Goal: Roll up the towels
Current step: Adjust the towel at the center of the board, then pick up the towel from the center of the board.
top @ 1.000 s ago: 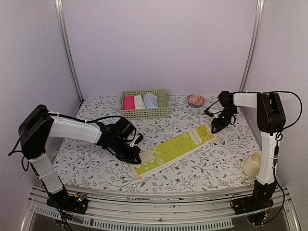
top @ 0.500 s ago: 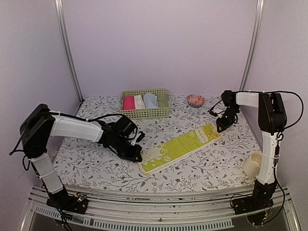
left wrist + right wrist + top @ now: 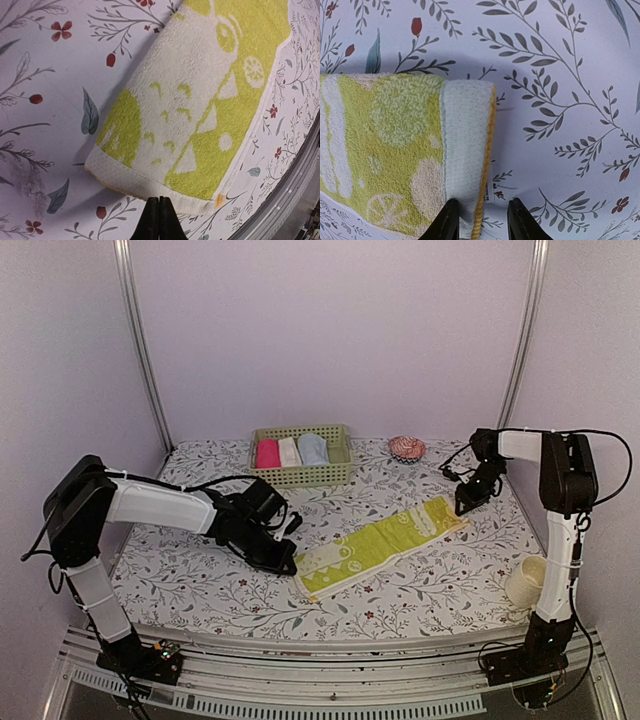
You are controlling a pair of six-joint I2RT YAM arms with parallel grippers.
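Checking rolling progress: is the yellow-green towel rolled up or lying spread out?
Spread out, not rolled. The yellow-green towel lies as a long flat strip on the table; both wrist views show its ends flat.

The white-and-black left arm (image 3: 160, 508) reaches low and forward across the surface, its black two-finger pincer (image 3: 159, 216) tipped down with the jaws pressed together. The right arm (image 3: 560, 480) stands upright, forearm bent inward. Its pincer (image 3: 481, 202) points down, jaws part-way open at the end of the yellow-green printed towel (image 3: 395, 125).
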